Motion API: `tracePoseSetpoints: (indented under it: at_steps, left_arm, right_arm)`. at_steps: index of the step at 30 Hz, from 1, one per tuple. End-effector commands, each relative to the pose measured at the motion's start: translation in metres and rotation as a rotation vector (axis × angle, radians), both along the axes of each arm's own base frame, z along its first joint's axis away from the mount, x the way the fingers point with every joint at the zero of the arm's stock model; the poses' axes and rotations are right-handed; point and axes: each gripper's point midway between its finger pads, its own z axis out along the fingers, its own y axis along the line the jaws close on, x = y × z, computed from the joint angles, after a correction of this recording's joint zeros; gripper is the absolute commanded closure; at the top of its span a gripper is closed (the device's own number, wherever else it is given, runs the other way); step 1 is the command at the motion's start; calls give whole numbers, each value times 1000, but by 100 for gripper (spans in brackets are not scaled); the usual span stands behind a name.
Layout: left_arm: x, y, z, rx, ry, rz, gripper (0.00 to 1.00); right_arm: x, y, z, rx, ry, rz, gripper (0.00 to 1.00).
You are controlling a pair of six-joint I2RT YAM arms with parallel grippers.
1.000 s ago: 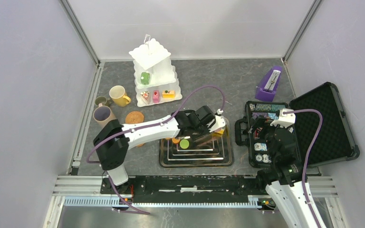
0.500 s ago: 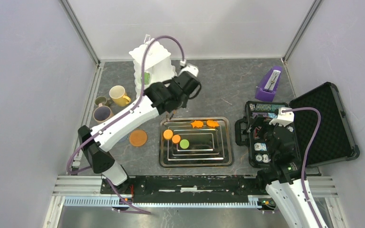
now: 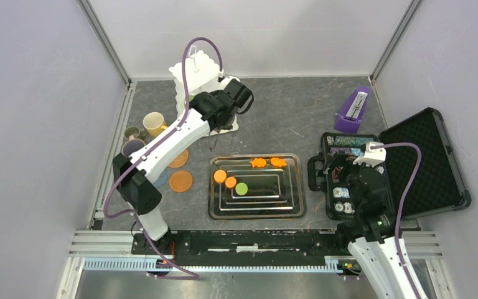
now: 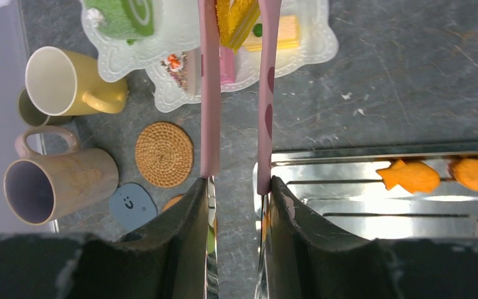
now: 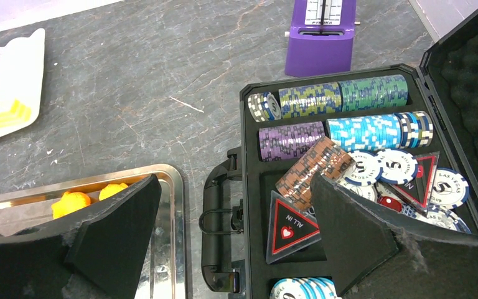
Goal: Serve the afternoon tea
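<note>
My left gripper [image 4: 238, 184] is shut on pink tongs [image 4: 208, 93], whose tips pinch a yellow toy cake [image 4: 236, 18] above the lowest tier of the white stand [image 4: 311, 50]. A yellow-and-cream cake [image 4: 283, 34] and a pink cake [image 4: 227, 65] lie on that tier, with a green roll [image 4: 121, 15] on another. The yellow mug [image 4: 68, 81], small green mug [image 4: 31, 112] and beige-lilac mug [image 4: 56, 184] stand to the left. Orange [image 3: 220, 176] and green [image 3: 241, 188] biscuits lie in the steel tray [image 3: 256, 208]. My right gripper [image 5: 233, 180] hangs open over the poker case [image 5: 224, 205].
Fish-shaped orange biscuits [image 4: 409, 175] lie at the tray's far edge. A woven coaster [image 4: 164, 154], a grey smiley coaster [image 4: 126, 204] and an orange disc [image 3: 180, 181] lie left of the tray. The purple metronome [image 3: 352, 112] stands back right, behind the open chip case [image 3: 423, 162].
My left arm has swung from the tray's far right corner back and left to the stand, carrying the tongs. The right arm has not moved.
</note>
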Motion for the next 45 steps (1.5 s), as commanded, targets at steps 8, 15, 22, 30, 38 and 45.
tracePoseSetpoints:
  at_steps: [8, 15, 22, 30, 38, 45]
  left_arm:
    - [50, 22, 5, -22, -68, 115, 62]
    - [63, 24, -6, 22, -58, 118, 55]
    - [62, 21, -9, 7, -38, 98, 42]
    - [48, 19, 13, -61, -55, 56, 40]
    - [7, 26, 32, -150, -47, -30, 40]
    - [-101, -15, -10, -334, 282, -574, 40]
  right_arm:
    - [-1, -5, 14, -3, -36, -23, 2]
    - [-2, -7, 13, -11, -32, -31, 2]
    - [-1, -8, 14, -20, -31, -35, 2]
    - [0, -7, 9, -17, -21, -32, 2]
    - [1, -5, 4, -9, -15, -28, 2]
    - [4, -1, -4, -2, -3, -13, 2]
